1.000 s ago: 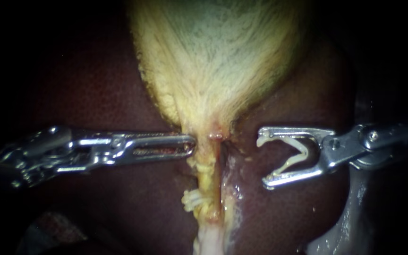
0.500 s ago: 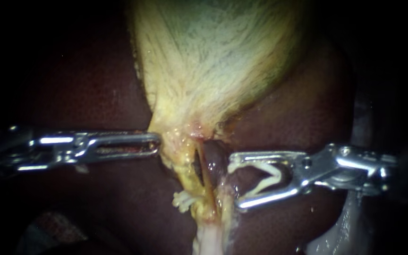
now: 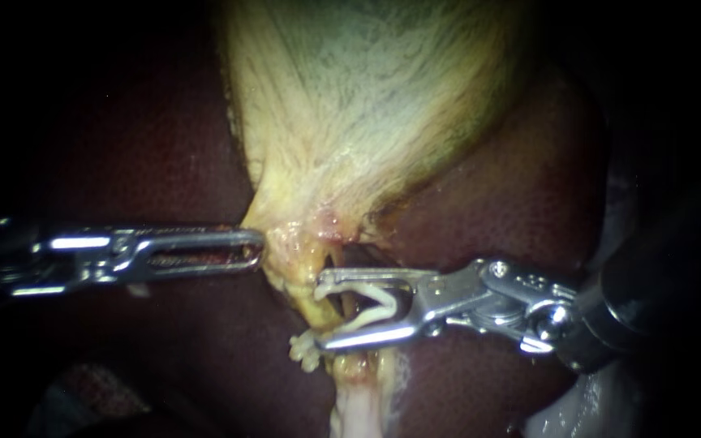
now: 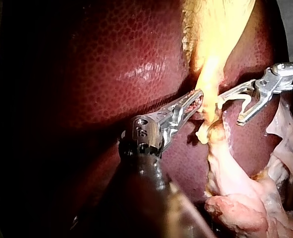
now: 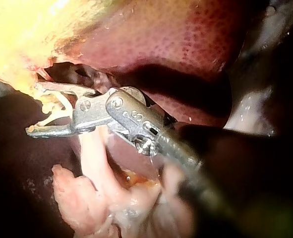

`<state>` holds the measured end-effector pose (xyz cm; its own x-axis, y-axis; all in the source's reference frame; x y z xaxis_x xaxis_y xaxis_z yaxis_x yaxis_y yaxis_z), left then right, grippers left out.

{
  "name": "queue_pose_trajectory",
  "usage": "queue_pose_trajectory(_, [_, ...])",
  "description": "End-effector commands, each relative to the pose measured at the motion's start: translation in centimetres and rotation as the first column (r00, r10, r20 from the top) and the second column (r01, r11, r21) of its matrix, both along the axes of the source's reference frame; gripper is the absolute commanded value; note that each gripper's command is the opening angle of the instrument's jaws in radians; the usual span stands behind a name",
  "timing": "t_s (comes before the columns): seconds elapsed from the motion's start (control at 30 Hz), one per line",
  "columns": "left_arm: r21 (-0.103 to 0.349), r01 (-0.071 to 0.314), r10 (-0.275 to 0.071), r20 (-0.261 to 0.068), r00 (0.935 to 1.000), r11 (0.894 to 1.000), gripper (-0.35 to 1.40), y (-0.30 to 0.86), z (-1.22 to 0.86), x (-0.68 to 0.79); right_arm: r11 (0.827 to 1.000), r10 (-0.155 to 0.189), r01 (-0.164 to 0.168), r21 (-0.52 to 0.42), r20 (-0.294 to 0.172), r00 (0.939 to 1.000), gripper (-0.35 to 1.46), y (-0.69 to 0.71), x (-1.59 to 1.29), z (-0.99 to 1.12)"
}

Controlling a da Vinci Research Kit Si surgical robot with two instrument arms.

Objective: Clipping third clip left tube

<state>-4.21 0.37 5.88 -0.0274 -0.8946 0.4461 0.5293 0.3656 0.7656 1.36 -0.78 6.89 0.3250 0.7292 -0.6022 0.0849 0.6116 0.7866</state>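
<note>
**1. left instrument** [image 3: 257,247]: shaft enters from L and lies approx. level over the dark red liver [image 3: 123,170]. Pincer narrow, its slotted halves together and closed on the yellow lower edge of the gallbladder [image 3: 367,105] at the tip. L wrist view shows reddish tissue in the slot.

**2. gallbladder**: pale yellow-green, above both pincers. Tapers down to a neck between them.

**3. left tube** [image 3: 308,298]: yellow strand running down from the neck. Sits just past the L pincer's tip, at the mouth of the R pincer. A dark gap in the tissue lies beside it, inside that mouth. Can't tell whether the tube sits fully between the R pincer's halves.

**4. set clip** [image 3: 303,350]: white, on the left tube, just under the tip of the R pincer's lower half.

**5. loaded clip** [image 3: 379,312]: white, V-shaped, legs apart. Seated inside the R pincer w/ one leg along each half.

**6. right instrument** [image 3: 320,315]: shaft enters from R, angled slightly down. Pincer wide, holding the loaded clip. Its tips point toward the L pincer, near but apart.

**7. pale tissue** [image 3: 359,405]: whitish strand under the R pincer, below the set clip.
</note>
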Motion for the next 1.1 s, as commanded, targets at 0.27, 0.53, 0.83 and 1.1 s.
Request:
queue_pose_trajectory(0.27, [0.000,0.002,-0.002,0.000,1.0000,1.000,-0.35,-0.04,-0.08,-0.02,0.999,-0.038,0.041,-0.034,0.091,0.9951,0.53,-0.02,-0.04,0.32])
queue_pose_trajectory(0.53, [0.000,0.003,-0.003,0.003,1.0000,1.000,-0.35,-0.05,-0.11,-0.05,0.999,-0.034,0.038,-0.036,0.097,0.9947,0.53,-0.02,0.10,0.35])
queue_pose_trajectory(0.83, [0.000,0.002,-0.002,0.004,1.0000,1.000,-0.35,-0.05,-0.11,-0.08,0.998,-0.037,0.042,-0.043,0.097,0.9946,0.52,-0.15,0.31,0.39])
queue_pose_trajectory(1.1, [0.000,0.004,-0.004,0.003,1.0000,1.000,-0.35,-0.04,-0.10,-0.11,0.992,-0.122,0.123,-0.026,0.039,0.9917,0.49,-0.26,0.36,0.36])
